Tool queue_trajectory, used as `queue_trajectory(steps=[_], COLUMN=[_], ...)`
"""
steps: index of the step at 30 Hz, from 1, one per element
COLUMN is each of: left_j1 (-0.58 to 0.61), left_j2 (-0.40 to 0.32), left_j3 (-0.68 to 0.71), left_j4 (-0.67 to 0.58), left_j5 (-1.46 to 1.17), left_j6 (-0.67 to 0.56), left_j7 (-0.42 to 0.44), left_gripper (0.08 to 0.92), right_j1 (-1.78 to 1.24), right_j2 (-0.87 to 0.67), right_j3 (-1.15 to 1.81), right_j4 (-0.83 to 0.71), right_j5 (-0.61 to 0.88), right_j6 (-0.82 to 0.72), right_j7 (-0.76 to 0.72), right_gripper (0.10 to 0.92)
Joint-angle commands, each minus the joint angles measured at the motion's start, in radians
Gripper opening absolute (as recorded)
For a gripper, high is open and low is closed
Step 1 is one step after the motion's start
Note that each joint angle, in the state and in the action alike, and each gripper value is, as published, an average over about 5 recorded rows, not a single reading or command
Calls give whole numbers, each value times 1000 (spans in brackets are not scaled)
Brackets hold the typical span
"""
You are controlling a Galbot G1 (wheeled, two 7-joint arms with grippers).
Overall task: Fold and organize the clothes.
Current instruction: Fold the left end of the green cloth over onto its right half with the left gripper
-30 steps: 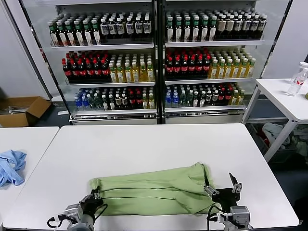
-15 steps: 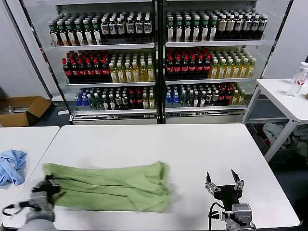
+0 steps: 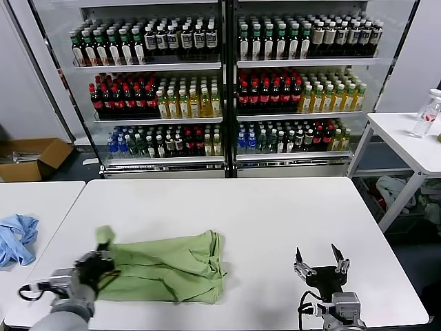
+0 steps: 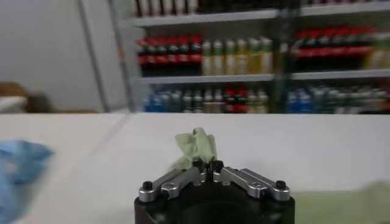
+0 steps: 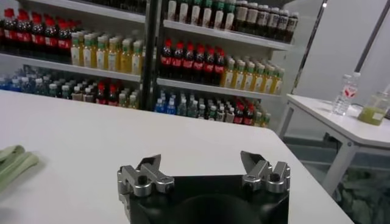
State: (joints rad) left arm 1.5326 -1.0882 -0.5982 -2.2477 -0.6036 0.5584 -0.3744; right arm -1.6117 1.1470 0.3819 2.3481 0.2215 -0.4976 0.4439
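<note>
Since a moment ago the green polo shirt (image 3: 169, 265) has been drawn leftward and bunched shorter on the near-left part of the white bench (image 3: 275, 221), by the left hand (image 3: 96, 265) clenched on a raised fold of it. Behind, two glass-fronted coolers (image 3: 227, 83) hold rows of bottles. At the near right, the right hand (image 3: 321, 265) hangs released above bare bench.

Soft matt cloth shirt (image 3: 169, 267), wrinkled; table (image 3: 275, 221) smooth w/ slight sheen; left pincer (image 4: 207, 165) brushed metal.
</note>
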Motion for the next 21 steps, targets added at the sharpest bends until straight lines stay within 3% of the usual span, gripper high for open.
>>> queue_trajectory(steps=[1,9,21], left_j1=[-60,-142,-207], left_j2=[-16,-85,-146], left_j3=[226,309,349], left_j4=[-53,77,129], left_j5=[-174,-133,-120], left_j6=[18,-25,-70], left_j7=[55,67,74], left_gripper=[107,107,107], right_j1=[-2,2,-9], right_j2=[3,7,10], right_j3=[1,-5,-1], right_j4=[2,-4,-1], right_j5=[-12,-21,-64], right_j6=[2,2,18], right_j7=[-1,-5,-15], right_gripper=[823,823,823])
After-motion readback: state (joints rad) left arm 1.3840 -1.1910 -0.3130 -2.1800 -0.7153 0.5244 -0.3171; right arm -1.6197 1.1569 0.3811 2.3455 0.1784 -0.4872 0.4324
